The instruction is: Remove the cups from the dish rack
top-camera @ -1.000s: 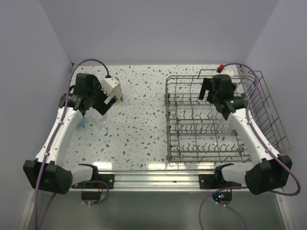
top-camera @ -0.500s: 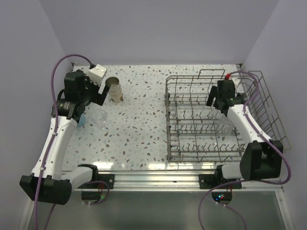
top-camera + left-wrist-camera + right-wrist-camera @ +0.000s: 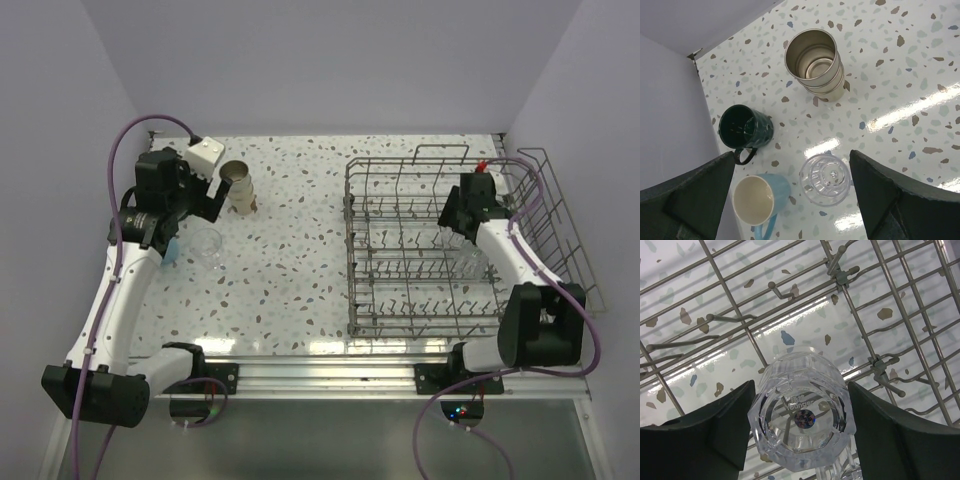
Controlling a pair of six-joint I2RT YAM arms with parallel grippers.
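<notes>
The grey wire dish rack (image 3: pixel 400 305) stands on the right of the table. Inside it a clear glass tumbler (image 3: pixel 801 412) sits upside down on the tines. My right gripper (image 3: pixel 800 415) reaches down into the rack (image 3: pixel 730 287) and is shut on that tumbler, one finger against each side. At far left my left gripper (image 3: pixel 791 167) hangs open above cups standing on the table: stacked metallic beige tumblers (image 3: pixel 815 62), a dark teal mug (image 3: pixel 744 127), a light blue mug (image 3: pixel 760 200) and a clear tumbler (image 3: pixel 824 179). It holds nothing.
The rack's tall wire side (image 3: pixel 560 230) rises to the right of my right arm, near the right wall. The dark teal mug and the light blue mug stand close to the left wall. Upright tines surround the gripped glass.
My right gripper dropped lower into the rack and its fingers closed in on the clear tumbler. My left gripper drew back from the metallic tumblers, leaving them standing.
</notes>
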